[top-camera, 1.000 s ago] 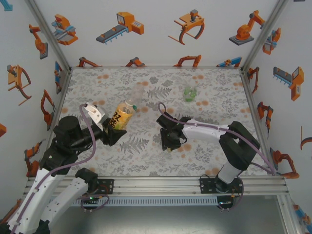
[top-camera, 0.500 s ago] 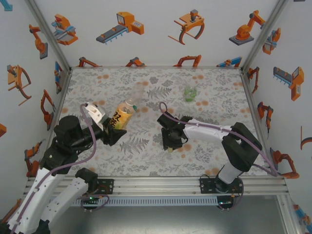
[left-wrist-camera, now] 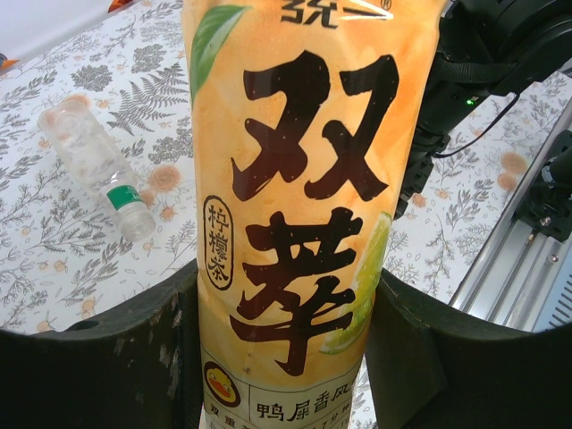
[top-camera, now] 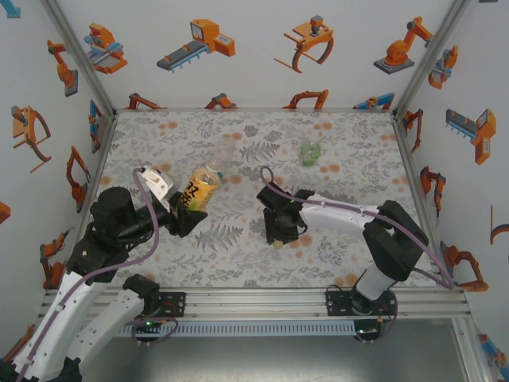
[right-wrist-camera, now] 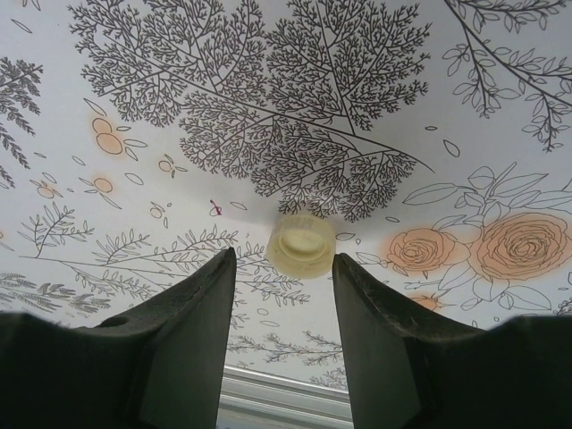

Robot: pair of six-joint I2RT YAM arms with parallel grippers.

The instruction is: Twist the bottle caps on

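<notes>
My left gripper (top-camera: 188, 212) (left-wrist-camera: 286, 304) is shut on the amber bottle (top-camera: 200, 188) (left-wrist-camera: 304, 179), whose yellow label carries dark writing; it leans off the table, neck pointing away. A pale whitish cap (right-wrist-camera: 301, 245) (top-camera: 276, 243) lies on the table, open side up. My right gripper (right-wrist-camera: 284, 261) (top-camera: 277, 232) points down at it, open, with the cap just beyond the fingertips and touching neither. A clear bottle (top-camera: 225, 151) (left-wrist-camera: 92, 161) lies on its side with a green band near its neck. A greenish bottle (top-camera: 310, 151) sits farther right.
The flower-patterned table (top-camera: 342, 247) is walled at the back and both sides. An aluminium rail (top-camera: 262, 301) runs along the near edge. The right arm (left-wrist-camera: 487, 63) shows dark behind the held bottle in the left wrist view.
The right gripper has shifted slightly over the cap. The left arm has stayed still with the amber bottle still in its grip.
</notes>
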